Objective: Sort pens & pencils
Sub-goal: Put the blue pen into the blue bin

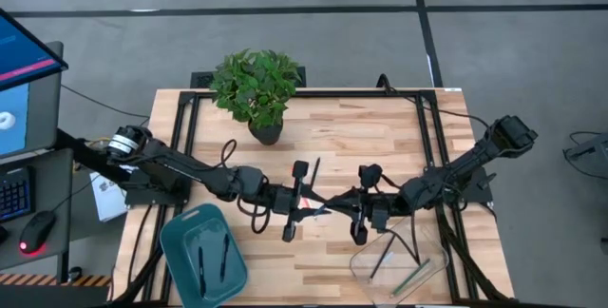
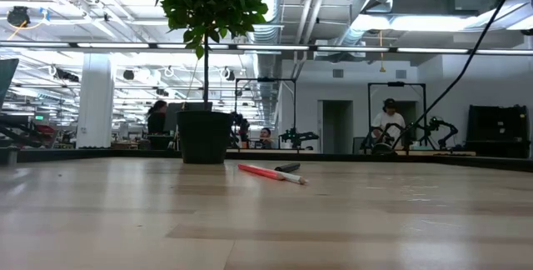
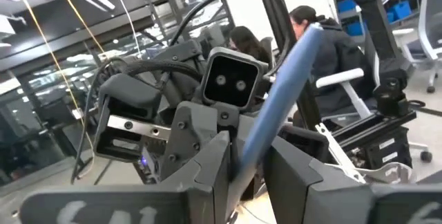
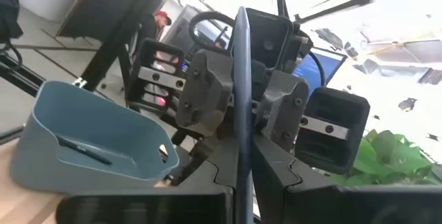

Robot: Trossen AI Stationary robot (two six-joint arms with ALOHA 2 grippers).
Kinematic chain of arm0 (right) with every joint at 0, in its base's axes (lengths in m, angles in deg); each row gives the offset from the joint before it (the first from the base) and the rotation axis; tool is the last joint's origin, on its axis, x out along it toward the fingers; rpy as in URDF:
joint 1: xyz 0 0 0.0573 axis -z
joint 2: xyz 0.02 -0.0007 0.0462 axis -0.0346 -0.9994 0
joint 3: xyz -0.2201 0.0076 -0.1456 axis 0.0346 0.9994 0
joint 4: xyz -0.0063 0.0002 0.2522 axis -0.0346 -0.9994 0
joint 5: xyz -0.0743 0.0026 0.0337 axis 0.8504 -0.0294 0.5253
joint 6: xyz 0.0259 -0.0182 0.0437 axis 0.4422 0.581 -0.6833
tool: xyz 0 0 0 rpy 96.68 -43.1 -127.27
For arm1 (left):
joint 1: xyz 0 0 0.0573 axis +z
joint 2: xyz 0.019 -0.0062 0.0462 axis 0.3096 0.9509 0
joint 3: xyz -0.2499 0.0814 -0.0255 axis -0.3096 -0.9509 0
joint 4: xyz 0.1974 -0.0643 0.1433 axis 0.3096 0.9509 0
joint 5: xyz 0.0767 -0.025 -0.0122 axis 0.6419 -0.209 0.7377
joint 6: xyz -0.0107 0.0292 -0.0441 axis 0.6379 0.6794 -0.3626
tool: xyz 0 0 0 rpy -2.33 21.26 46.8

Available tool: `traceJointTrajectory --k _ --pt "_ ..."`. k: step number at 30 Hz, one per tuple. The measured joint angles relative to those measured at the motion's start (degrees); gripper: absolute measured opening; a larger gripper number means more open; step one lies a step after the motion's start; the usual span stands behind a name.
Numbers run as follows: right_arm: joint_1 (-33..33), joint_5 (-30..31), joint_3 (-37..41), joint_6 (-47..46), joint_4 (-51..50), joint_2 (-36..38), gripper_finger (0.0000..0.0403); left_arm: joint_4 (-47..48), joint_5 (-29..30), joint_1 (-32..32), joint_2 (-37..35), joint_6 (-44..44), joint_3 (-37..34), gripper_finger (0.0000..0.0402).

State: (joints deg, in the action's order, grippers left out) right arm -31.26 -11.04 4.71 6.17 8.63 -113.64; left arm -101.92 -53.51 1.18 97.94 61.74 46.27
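Note:
Over the middle of the table my left gripper and my right gripper face each other, both level and both shut on one blue-grey pen, which stands roughly upright between them. Below them an orange-red pen and a black pen lie flat on the table. Near the front left a teal bin holds two dark pens. A clear container at the front right holds an olive pencil and a dark stick. My left gripper pinches the pen's lower part between its two fingers, coming level from the table's left and lying across the pen. The pen rises tilted above the fingers, clear of the table. My right gripper pinches the pen's lower part between its two fingers, coming level from the table's right and lying across it. The pen stands upright above the fingers, lifted clear.
A potted plant stands at the far middle of the table. A monitor, a keyboard and a mouse sit on a desk beyond the left edge. People sit in the room behind the table.

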Motion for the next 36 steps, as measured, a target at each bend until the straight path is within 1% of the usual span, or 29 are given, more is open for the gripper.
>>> traceJointTrajectory --k 3,5,11,16,19,21,26,30,33,36 --pt "0.07 -0.07 0.0 -0.02 0.09 0.0 0.0045 0.3 0.02 -0.13 -0.06 0.1 0.0 0.0069" --pt "0.07 -0.13 0.0 -0.02 0.11 0.0 0.0044 0.26 0.01 -0.13 -0.09 0.34 0.0 0.0062" --pt "0.04 -0.44 0.0 -0.04 0.11 0.0 0.0037 0.15 -0.02 -0.11 -0.13 1.23 -0.02 0.0018" --pt "0.04 -0.44 0.0 -0.04 0.15 0.04 0.0016 -0.17 -0.1 -0.11 -0.13 1.58 -0.07 0.0017" --pt "0.04 -0.42 0.0 -0.02 0.17 0.04 0.0013 -0.22 -0.11 -0.11 -0.13 1.82 -0.09 0.0018" --pt "0.04 -0.4 0.0 -0.02 0.15 0.04 0.002 -0.25 -0.11 -0.13 -0.13 2.47 -0.09 0.0018" --pt "0.02 -0.17 -0.07 -0.04 -0.46 0.07 0.0055 -0.13 -0.2 -0.11 -0.13 2.65 -0.09 0.0018" --pt "-0.05 0.04 -0.09 -0.02 -1.86 0.07 0.0064 0.49 -0.2 -0.13 -0.12 2.67 -0.11 0.0018" --pt "-0.85 2.11 -0.13 0.31 -2.29 0.07 0.0065 0.59 0.01 -0.13 -0.07 2.7 -0.11 0.0018" --pt "-2.55 8.14 -0.13 2.72 -2.51 0.07 0.0065 0.59 1.33 -0.11 -0.07 2.78 -0.11 0.0018"
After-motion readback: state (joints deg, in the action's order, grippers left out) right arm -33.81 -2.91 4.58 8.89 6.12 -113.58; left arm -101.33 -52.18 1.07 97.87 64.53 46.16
